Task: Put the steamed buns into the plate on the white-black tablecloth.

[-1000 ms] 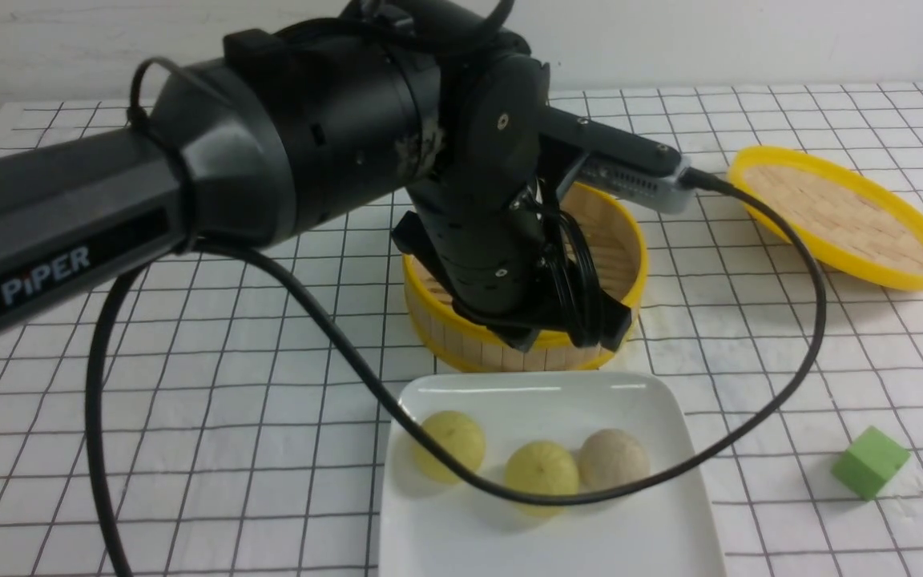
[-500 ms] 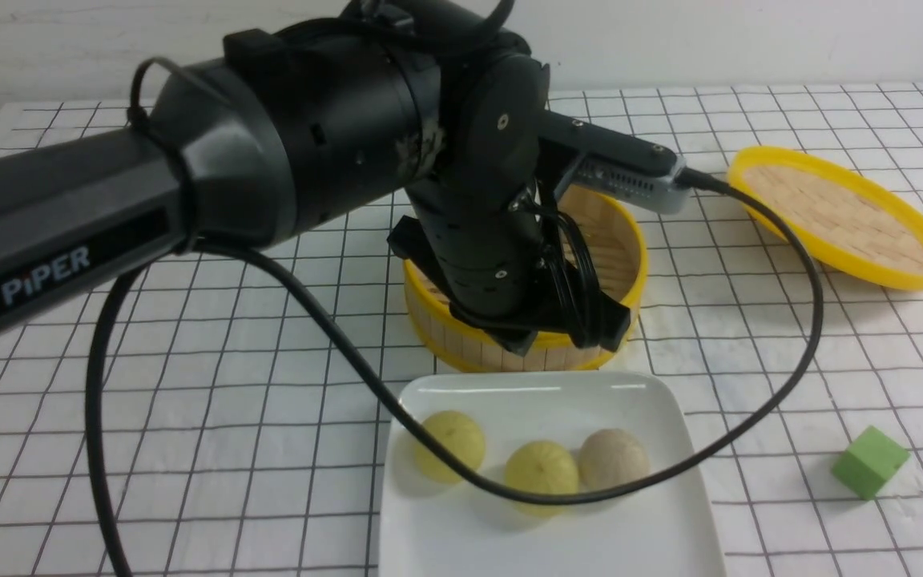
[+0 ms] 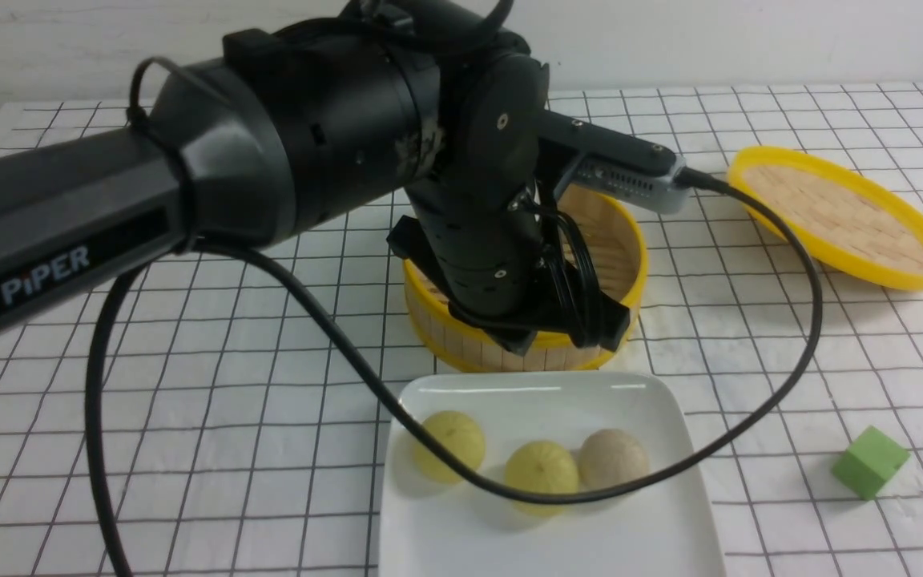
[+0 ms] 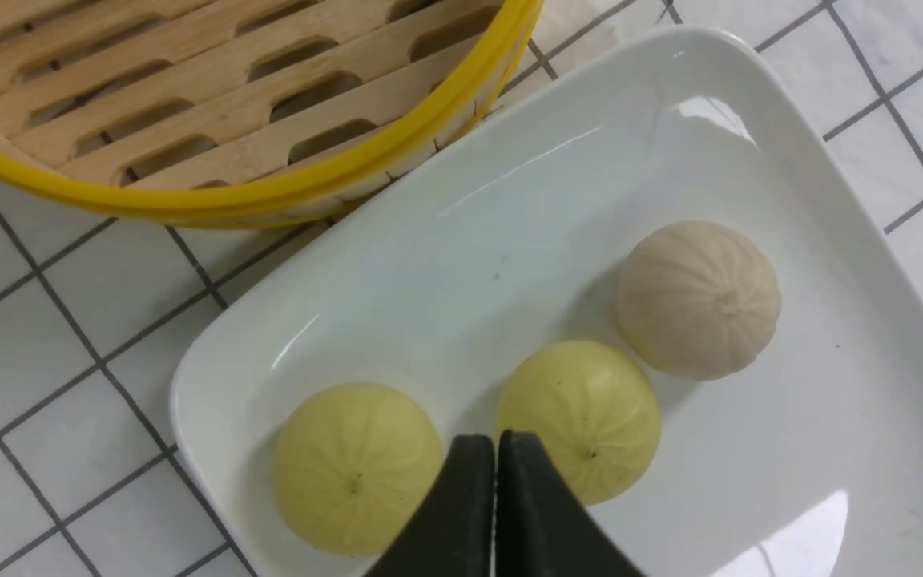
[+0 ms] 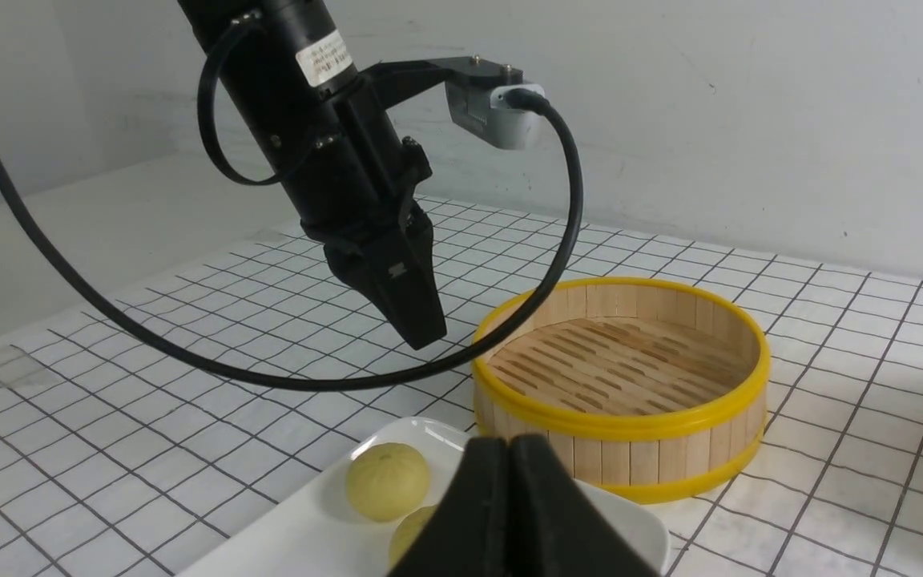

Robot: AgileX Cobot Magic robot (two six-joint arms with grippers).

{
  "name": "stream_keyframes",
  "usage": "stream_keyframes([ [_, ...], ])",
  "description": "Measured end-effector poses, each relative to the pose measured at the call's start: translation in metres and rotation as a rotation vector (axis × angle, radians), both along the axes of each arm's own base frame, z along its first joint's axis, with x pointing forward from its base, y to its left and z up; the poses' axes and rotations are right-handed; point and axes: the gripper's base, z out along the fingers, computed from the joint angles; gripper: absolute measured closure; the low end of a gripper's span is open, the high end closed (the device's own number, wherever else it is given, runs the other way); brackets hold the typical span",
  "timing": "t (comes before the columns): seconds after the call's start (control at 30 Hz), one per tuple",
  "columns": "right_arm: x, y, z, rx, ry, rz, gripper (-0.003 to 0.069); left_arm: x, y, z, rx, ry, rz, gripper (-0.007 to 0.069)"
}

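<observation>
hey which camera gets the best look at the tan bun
The left wrist view: it shows the beige-tan bun whole and close up, on the white plate beside a yellow bun. The front view shows it smaller, with a black cable crossing its near edge. The right wrist view doesn't show it.

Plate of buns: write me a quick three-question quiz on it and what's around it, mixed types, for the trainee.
1. How many small round buns rest in the glossy white rounded-square plate?

2. True or false: the green cube sits inside the plate.

3. Which bun touches or nearly touches the beige-tan round bun?
A) a pale yellow-green bun
B) a red bun
C) none, it is alone

Key: 1. three; 2. false; 3. A
</observation>
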Motion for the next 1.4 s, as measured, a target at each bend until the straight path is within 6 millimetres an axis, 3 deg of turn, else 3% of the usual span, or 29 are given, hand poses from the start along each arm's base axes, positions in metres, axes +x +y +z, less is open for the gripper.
stream_keyframes([
  [0.23,0.003,0.001,-0.006,-0.005,0.004,-0.007,0.0643,0.0,0.001,0.0,-0.002,0.004,0.015,0.0593],
  [0.4,0.015,0.004,-0.032,-0.029,0.025,-0.095,0.0636,0.0,0.001,0.001,-0.004,0.005,0.042,0.0592],
  [0.5,0.025,0.003,-0.063,-0.07,0.092,-0.207,0.0631,-0.001,0.004,0.004,-0.003,-0.001,0.046,0.0592],
  [0.7,0.033,-0.004,-0.101,-0.168,0.183,-0.364,0.0624,-0.015,0.02,0.037,-0.032,-0.046,0.049,0.0592],
  [0.83,0.033,-0.01,-0.109,-0.229,0.232,-0.452,0.0619,-0.035,0.046,0.07,-0.023,-0.087,0.061,0.0592],
  [0.87,0.033,-0.012,-0.109,-0.246,0.237,-0.488,0.0617,-0.049,0.063,0.089,-0.024,-0.104,0.07,0.0592],
  [0.93,0.033,-0.013,-0.109,-0.25,0.237,-0.5,0.0615,-0.056,0.071,0.1,-0.038,-0.122,0.074,0.0592],
  [0.97,0.033,-0.014,-0.109,-0.251,0.238,-0.51,0.0614,-0.067,0.084,0.116,-0.07,-0.165,0.078,0.0592],
  [1.07,0.033,-0.014,-0.109,-0.253,0.239,-0.513,0.061,-0.087,0.107,0.137,-0.117,-0.234,0.085,0.0592],
  [1.2,0.033,-0.014,-0.109,-0.255,0.239,-0.515,0.0604,-0.109,0.131,0.141,-0.138,-0.265,0.089,0.0592],
  [1.3,0.033,-0.014,-0.109,-0.257,0.24,-0.515,0.0599,-0.126,0.149,0.127,-0.124,-0.249,0.092,0.0592],
  [1.4,0.033,-0.014,-0.109,-0.256,0.239,-0.515,0.0595,-0.147,0.171,0.099,-0.106,-0.202,0.126,0.0592],
])
